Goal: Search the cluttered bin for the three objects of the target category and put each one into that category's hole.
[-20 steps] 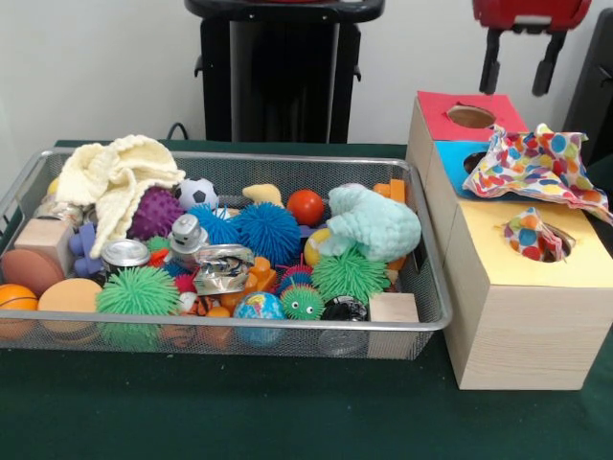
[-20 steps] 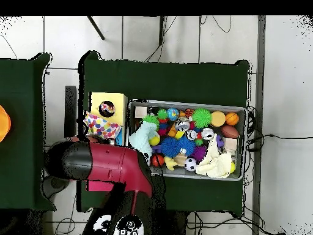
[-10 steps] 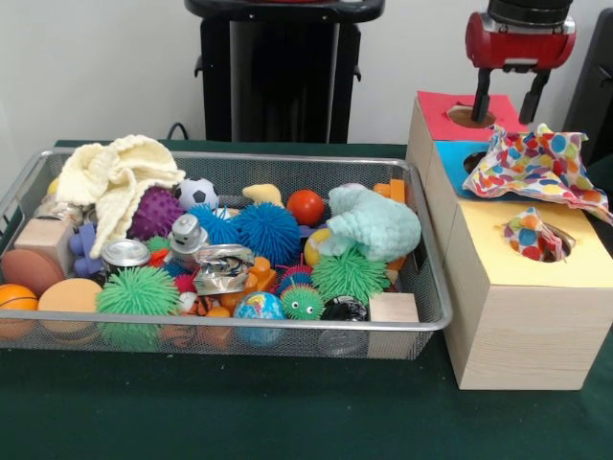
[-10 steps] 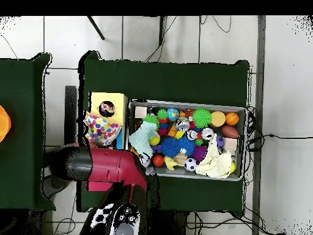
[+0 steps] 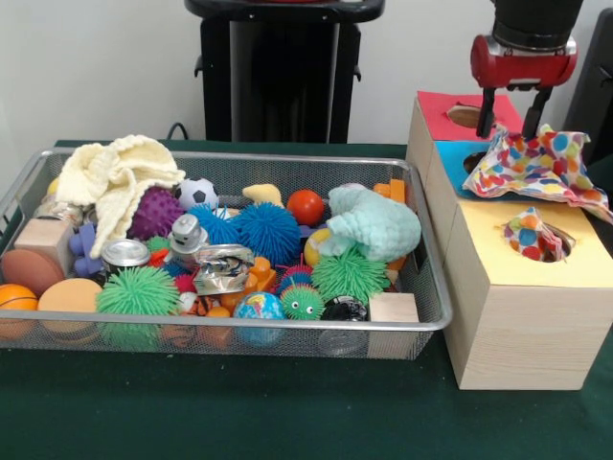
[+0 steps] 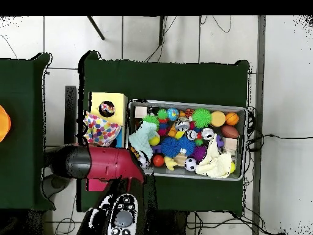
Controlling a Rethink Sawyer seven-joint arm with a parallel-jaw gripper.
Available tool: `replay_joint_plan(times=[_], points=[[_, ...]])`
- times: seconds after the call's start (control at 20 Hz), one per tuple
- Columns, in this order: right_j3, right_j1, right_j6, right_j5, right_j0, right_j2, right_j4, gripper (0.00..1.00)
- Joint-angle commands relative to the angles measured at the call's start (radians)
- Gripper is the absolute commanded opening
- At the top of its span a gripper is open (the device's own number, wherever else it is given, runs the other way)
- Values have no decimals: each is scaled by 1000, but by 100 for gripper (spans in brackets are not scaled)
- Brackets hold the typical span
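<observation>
The wire mesh bin (image 5: 239, 324) holds many toys, a mint-green fabric piece (image 5: 374, 222) at its right and a cream knitted cloth (image 5: 110, 177) at its back left. One polka-dot cloth (image 5: 536, 163) lies spread over the blue-topped box and the yellow top's back edge. A second polka-dot cloth (image 5: 529, 233) is stuffed into the hole (image 5: 565, 246) of the yellow-topped box (image 5: 584, 268). My gripper (image 5: 509, 117) hangs open and empty just above the back edge of the spread cloth. In the overhead view the red arm (image 6: 104, 165) hides the gripper; the spread cloth (image 6: 101, 128) shows beside it.
The red-topped box (image 5: 441, 120) and blue-topped box (image 5: 450, 153) stand behind the yellow one. Spiky rubber balls (image 5: 268, 230), a small soccer ball (image 5: 196, 194), cans and wooden blocks (image 5: 395, 309) fill the bin. The black pedestal (image 5: 283, 77) stands behind the table.
The gripper has come down from the picture's top edge to just above the spread polka-dot cloth. The cloths and the bin's contents have not moved.
</observation>
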Motion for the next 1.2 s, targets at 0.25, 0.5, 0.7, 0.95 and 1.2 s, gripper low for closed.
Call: replay_joint_plan(times=[0.25, 0.5, 0.7, 0.95, 1.2], points=[[-76, 152, 78, -74, -54, 116, -51, 100], [-82, 157, 86, -78, -54, 122, -51, 100], [-79, 163, 122, -115, -59, 117, -31, 100], [-167, 202, 140, -66, -89, 118, 8, 100], [-207, 214, 151, -31, -112, 138, 42, 100]])
